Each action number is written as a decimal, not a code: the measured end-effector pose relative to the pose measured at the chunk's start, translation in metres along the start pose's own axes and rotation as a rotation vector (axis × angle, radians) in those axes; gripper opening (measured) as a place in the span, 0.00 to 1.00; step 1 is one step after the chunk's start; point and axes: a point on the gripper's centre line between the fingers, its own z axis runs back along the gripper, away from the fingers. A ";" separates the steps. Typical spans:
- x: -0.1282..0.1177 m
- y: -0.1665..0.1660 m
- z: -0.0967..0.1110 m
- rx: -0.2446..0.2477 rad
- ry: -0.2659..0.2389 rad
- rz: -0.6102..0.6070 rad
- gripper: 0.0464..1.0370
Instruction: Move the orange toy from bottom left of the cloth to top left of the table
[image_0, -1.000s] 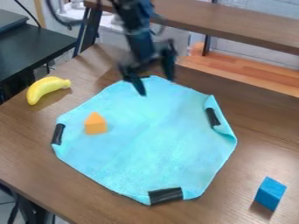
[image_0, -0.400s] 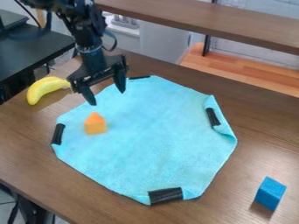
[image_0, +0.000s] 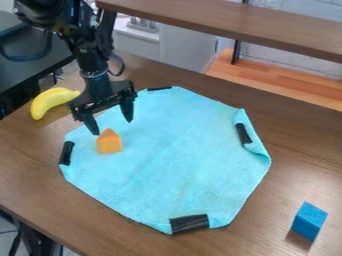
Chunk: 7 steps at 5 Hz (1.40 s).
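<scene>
My gripper (image_0: 112, 128) hangs over the upper left part of the light blue cloth (image_0: 174, 160), just above and behind the orange toy. Its two fingers are spread apart with nothing between them, and one fingertip comes close to the toy's top left. The orange toy (image_0: 109, 142), a small block with a pointed top, rests on the left side of the cloth. The brown table (image_0: 40, 170) lies around the cloth.
A yellow banana (image_0: 51, 101) lies on the table at the upper left, beside the arm. At the lower right stands a blue block (image_0: 309, 220). Black tape pieces (image_0: 189, 224) sit at the cloth's edges. A raised wooden shelf (image_0: 254, 25) crosses the back.
The arm has swung left from the cloth's top edge and come down toward the orange toy. Toy, cloth, banana and blue block have stayed where they were.
</scene>
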 end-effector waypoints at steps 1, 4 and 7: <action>0.000 0.010 0.004 0.102 0.004 -0.014 0.96; -0.010 0.011 -0.017 0.152 0.002 -0.080 0.96; -0.016 0.017 -0.029 0.076 0.049 -0.032 0.67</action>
